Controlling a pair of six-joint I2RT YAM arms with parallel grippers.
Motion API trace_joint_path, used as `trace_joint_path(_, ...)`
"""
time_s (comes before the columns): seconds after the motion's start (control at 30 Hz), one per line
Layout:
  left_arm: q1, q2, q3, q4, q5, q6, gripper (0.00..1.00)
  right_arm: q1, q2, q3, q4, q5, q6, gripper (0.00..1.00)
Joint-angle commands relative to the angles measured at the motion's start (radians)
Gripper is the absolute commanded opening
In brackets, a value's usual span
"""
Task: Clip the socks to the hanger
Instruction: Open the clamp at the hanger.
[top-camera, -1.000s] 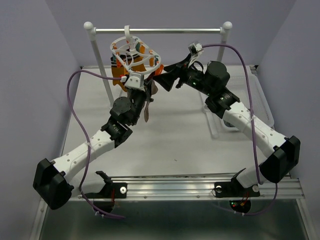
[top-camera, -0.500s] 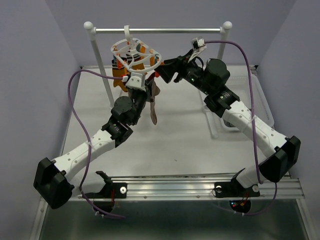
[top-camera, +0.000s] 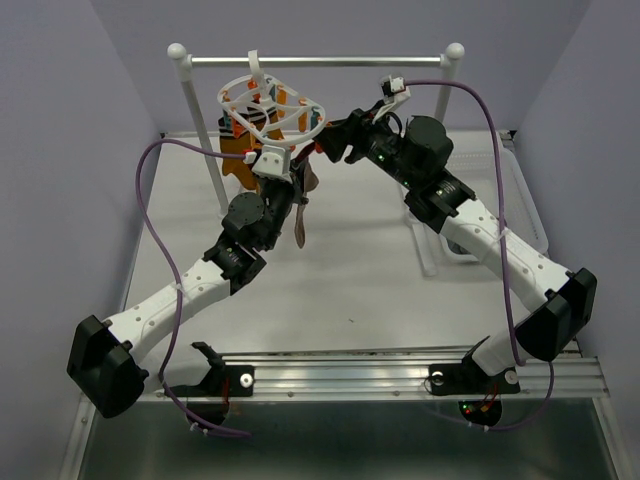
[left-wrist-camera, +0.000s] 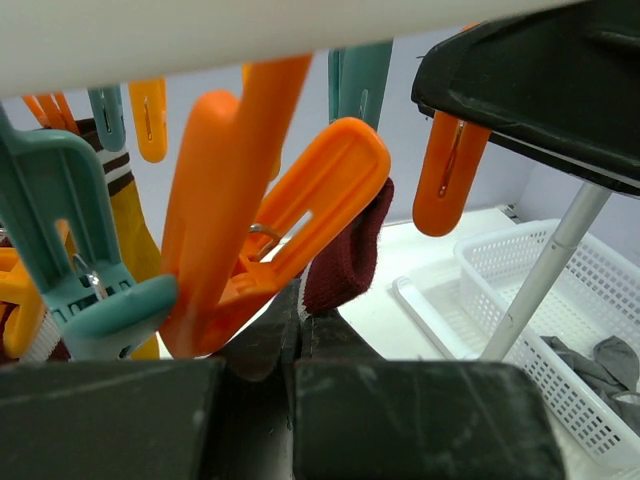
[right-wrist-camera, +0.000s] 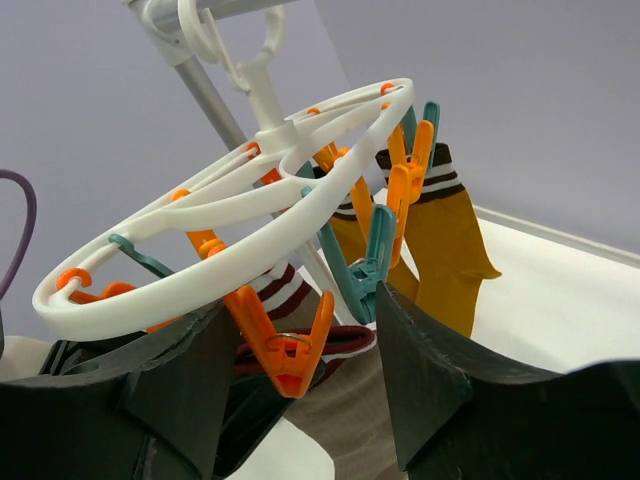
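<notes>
Your left wrist camera shows what the overhead view cannot. The left gripper (left-wrist-camera: 298, 345) is clamped on the brown sock (left-wrist-camera: 348, 250), whose cuff sits just beside an orange clip (left-wrist-camera: 300, 200). At far right, a white basket (left-wrist-camera: 540, 370) holds grey socks (left-wrist-camera: 600, 360).

Your right wrist view shows the right gripper (right-wrist-camera: 300, 310) with jaws apart, straddling an orange clip on the hanger (right-wrist-camera: 200, 272). Mustard socks (right-wrist-camera: 450, 240) hang beyond.

Overhead, the hanger hangs from a silver rail (top-camera: 330, 61) at the far side of the grey table (top-camera: 380, 270), between lilac walls (top-camera: 60, 150).
</notes>
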Motion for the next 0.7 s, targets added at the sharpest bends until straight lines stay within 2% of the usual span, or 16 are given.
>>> trace_joint_path(0.0,0.004,-0.027,0.040,0.044,0.003,-0.004,0.00,0.020,-0.003,0.053,0.030,0.016,-0.022,0.60)
trace_joint_path(0.1,0.004,-0.028,0.037,0.046,0.003,-0.009,0.00,0.020,-0.008,0.049,0.036,0.011,-0.028,0.56)
trace_joint_path(0.47,0.004,-0.030,0.031,0.046,0.000,-0.010,0.00,0.020,-0.028,0.029,0.041,0.037,-0.031,0.31)
trace_joint_path(0.6,0.004,-0.034,0.028,0.044,0.001,-0.010,0.00,0.020,-0.032,0.026,0.041,0.033,-0.033,0.20)
trace_joint_path(0.67,0.004,-0.040,0.025,0.044,0.009,-0.010,0.00,0.020,-0.032,0.024,0.044,0.033,-0.033,0.03)
